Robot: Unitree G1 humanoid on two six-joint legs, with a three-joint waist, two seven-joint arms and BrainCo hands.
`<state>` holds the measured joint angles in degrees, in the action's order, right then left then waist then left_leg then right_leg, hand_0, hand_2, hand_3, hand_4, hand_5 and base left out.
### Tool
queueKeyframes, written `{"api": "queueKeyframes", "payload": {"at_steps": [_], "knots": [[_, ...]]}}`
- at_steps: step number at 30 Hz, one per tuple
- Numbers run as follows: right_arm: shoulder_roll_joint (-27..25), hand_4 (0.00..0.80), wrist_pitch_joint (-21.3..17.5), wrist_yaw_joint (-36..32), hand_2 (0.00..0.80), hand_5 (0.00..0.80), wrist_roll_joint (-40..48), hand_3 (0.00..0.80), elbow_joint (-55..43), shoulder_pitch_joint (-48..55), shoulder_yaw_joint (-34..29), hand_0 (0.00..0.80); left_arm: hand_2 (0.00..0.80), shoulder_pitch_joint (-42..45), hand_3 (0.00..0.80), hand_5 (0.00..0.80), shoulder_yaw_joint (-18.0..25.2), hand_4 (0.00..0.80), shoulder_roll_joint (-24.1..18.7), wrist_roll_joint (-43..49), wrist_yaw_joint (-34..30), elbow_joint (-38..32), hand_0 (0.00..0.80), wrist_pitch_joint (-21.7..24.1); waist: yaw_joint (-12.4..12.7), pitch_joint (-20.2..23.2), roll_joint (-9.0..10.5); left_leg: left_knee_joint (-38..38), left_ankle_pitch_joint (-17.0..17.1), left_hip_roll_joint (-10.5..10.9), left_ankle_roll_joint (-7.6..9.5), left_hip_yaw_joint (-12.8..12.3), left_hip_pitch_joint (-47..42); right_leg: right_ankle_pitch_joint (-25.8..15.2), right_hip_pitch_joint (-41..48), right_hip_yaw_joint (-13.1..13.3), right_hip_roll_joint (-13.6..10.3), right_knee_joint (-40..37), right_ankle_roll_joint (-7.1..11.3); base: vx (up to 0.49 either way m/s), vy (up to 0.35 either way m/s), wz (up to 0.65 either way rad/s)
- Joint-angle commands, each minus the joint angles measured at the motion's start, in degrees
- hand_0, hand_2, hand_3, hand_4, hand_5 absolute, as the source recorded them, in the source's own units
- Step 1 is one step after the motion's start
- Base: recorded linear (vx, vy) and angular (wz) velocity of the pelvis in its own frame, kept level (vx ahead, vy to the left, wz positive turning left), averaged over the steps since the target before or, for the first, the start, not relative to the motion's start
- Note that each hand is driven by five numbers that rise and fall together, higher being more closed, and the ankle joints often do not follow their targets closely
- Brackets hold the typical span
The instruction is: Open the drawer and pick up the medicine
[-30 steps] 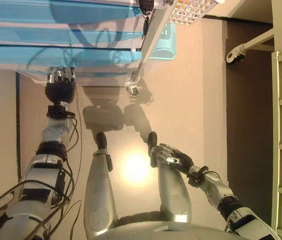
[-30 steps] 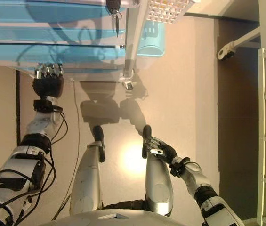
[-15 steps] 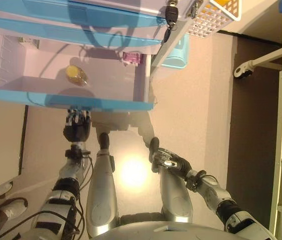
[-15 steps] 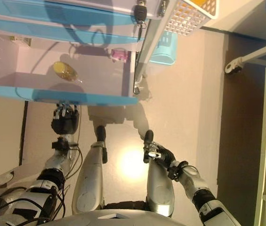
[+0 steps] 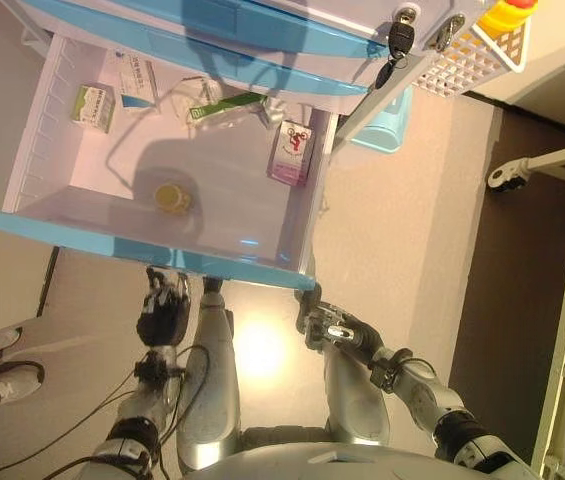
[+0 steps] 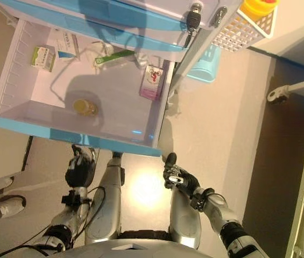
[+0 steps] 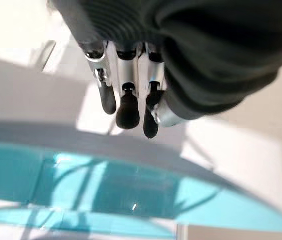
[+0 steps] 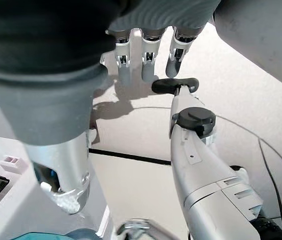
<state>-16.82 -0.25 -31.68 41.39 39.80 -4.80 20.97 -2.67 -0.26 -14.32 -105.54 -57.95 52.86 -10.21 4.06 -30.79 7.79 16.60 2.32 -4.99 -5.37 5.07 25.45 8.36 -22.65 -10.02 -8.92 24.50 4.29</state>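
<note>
Drawer (image 5: 152, 258) open; small round medicine jar (image 5: 171, 197) sits near its front edge, likely light, rigid, slippery (pinch its sides). Left robot hand (image 5: 161, 310) below drawer front, fingers relaxed, empty; right robot hand (image 5: 330, 325) loosely open, idle.

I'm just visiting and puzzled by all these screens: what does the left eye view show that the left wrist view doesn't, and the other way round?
Only the left eye view shows inside the open drawer: a small yellow-lidded jar, a pink box, a green-and-white box and a green tube. It also shows the right robot hand low by the robot's side, empty.

Only the left wrist view shows the left robot hand from close up, its fingers relaxed and holding nothing.

Both show that hand just outside the drawer's blue front.
</note>
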Motion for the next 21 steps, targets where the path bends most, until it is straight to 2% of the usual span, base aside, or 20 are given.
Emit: {"api": "queueKeyframes", "payload": {"at_steps": [1,9,10,11,17,19,21], "knots": [[0.79,0.0,0.76,0.04,0.0,0.0,-1.03,0.0,-2.98,7.73,1.67,0.0,0.8,5.28,0.8,0.8,-1.56,0.8,2.35,2.55,-0.1,-1.46,0.8,-2.94,1.19,1.0,0.32,6.34,-6.28,3.92,5.21,-2.42,0.59,-4.53,1.42,-2.23,3.52,-3.62,-3.14,0.005,-0.025,0.16],[1.45,0.0,-0.03,0.43,0.0,0.0,-0.05,0.0,-1.73,7.72,1.4,0.0,0.8,6.92,0.8,0.8,-2.06,0.8,2.57,3.24,2.54,0.17,0.8,-3.77,2.14,1.0,-0.09,5.91,-5.95,4.29,5.1,-1.57,0.42,-4.6,1.74,-3.32,3.23,-3.61,-3.14,0.001,-0.011,0.14],[1.52,0.0,-0.1,0.39,0.0,0.0,-0.09,0.0,-1.54,7.68,1.32,0.0,0.596,6.94,0.596,0.596,-2.05,0.596,2.59,3.33,3.87,0.52,0.596,-3.74,2.17,1.0,-0.14,5.93,-5.9,4.34,5.09,-1.56,0.39,-4.67,1.81,-3.4,3.15,-3.65,-3.12,0.007,0.01,0.08],[1.54,0.0,-0.18,0.29,0.0,0.0,-0.14,0.0,-1.35,7.65,1.18,0.0,0.0,7.0,0.0,0.0,-1.99,0.0,2.56,3.56,4.87,0.71,0.0,-3.69,2.16,1.0,-0.18,5.94,-5.89,4.34,5.1,-1.6,0.38,-4.7,1.76,-3.43,3.1,-3.62,-3.11,0.005,0.015,0.05],[1.91,0.0,-1.29,0.16,0.0,0.0,0.76,0.0,0.35,7.84,0.41,0.0,0.0,6.14,0.0,0.0,-0.68,0.0,2.51,5.26,11.58,2.64,0.0,-2.52,1.85,1.0,-0.36,6.16,-5.9,4.42,5.03,-1.77,-0.24,-4.96,2.25,-3.05,2.76,-3.74,-2.81,0.007,0.015,0.0],[1.77,0.0,-3.2,1.17,0.0,0.0,0.58,0.0,0.68,7.79,-0.03,0.0,0.0,6.01,0.0,0.0,-0.22,0.0,2.35,5.77,14.88,3.14,0.0,-2.54,1.74,1.0,-0.5,6.08,-5.93,4.52,5.01,-1.88,-0.5,-5.06,2.38,-2.86,2.7,-3.91,-2.68,0.015,0.051,-0.01],[1.19,0.0,-7.31,5.36,0.0,0.0,-1.83,0.0,0.21,7.68,-0.61,0.0,0.0,5.84,0.0,0.0,0.36,0.0,1.93,9.08,21.65,4.16,0.0,-2.35,1.5,1.0,-0.63,6.02,-5.95,4.66,5.02,-2.01,-0.92,-5.26,2.64,-2.52,2.53,-4.14,-2.49,0.012,0.059,0.0]]}}
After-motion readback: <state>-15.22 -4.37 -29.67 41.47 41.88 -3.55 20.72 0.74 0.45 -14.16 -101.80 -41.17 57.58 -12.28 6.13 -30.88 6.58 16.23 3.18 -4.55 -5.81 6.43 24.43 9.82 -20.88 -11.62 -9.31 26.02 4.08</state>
